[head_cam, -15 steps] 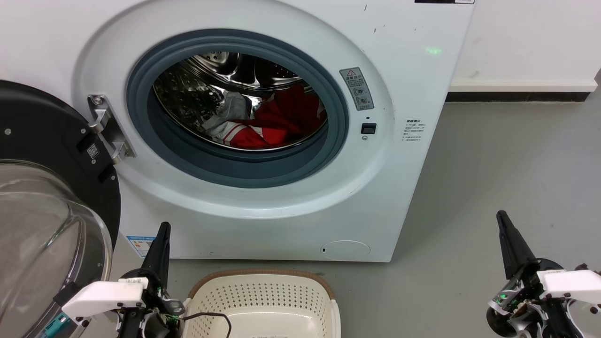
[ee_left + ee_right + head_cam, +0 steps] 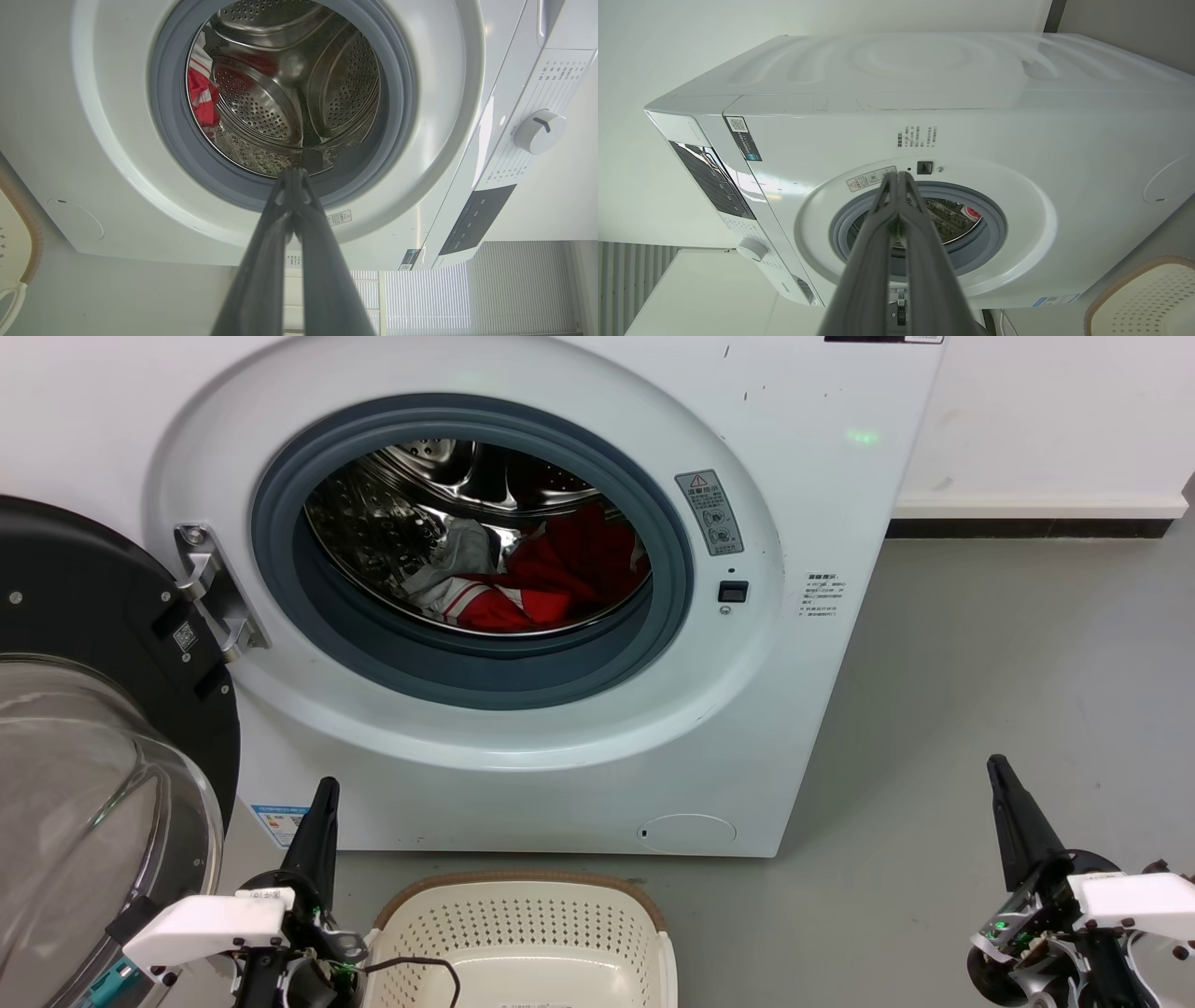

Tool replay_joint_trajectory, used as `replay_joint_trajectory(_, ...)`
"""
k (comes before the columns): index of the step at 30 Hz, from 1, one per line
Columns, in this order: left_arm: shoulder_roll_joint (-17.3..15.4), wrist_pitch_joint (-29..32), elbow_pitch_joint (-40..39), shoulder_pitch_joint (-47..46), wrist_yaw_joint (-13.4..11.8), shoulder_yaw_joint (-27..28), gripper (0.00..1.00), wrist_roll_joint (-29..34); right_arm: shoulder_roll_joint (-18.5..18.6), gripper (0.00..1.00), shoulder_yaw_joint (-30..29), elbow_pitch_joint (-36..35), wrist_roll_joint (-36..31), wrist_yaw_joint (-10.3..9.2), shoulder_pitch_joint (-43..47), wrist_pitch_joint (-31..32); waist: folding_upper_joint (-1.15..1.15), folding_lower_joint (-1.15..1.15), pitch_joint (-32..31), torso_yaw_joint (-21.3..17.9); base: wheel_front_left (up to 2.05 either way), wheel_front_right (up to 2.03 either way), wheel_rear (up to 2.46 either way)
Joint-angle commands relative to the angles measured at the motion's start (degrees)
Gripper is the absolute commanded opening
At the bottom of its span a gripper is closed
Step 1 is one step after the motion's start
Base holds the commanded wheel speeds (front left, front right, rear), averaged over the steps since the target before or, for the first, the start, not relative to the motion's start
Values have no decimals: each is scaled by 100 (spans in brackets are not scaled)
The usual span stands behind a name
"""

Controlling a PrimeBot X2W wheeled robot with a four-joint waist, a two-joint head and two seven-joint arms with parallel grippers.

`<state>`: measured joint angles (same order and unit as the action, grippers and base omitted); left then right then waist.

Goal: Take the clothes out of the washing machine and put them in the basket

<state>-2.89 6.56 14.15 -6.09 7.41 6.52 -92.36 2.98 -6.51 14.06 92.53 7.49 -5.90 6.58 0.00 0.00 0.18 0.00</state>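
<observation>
The white washing machine (image 2: 822, 476) stands with its round opening uncovered and its door (image 2: 84, 728) swung to the left. Red clothes (image 2: 560, 574) with white trim and a whitish-grey piece (image 2: 457, 553) lie in the steel drum (image 2: 373, 513); a red bit of the clothes (image 2: 202, 91) shows in the left wrist view. The cream basket (image 2: 523, 919) sits on the floor below the opening. My left gripper (image 2: 324, 789) is shut and empty left of the basket. My right gripper (image 2: 997, 765) is shut and empty at the lower right, away from the machine.
Grey floor (image 2: 990, 653) stretches right of the machine to a white wall with a dark skirting (image 2: 1027, 527). The open door with its glass bowl (image 2: 75, 803) crowds my left arm. A black cable (image 2: 420, 966) hangs over the basket's left rim.
</observation>
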Motion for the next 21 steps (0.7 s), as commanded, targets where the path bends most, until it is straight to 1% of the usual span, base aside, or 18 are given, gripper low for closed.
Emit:
replay_joint_trajectory(1,5,11,-21,-30,25,13,0,-11,-17,0,3,7,-26,0,-74,-6,0,0,0,0,0,0,0)
replay_joint_trajectory(21,5,10,-21,-30,25,13,0,-11,-17,0,3,7,-26,0,-74,-6,0,0,0,0,0,0,0)
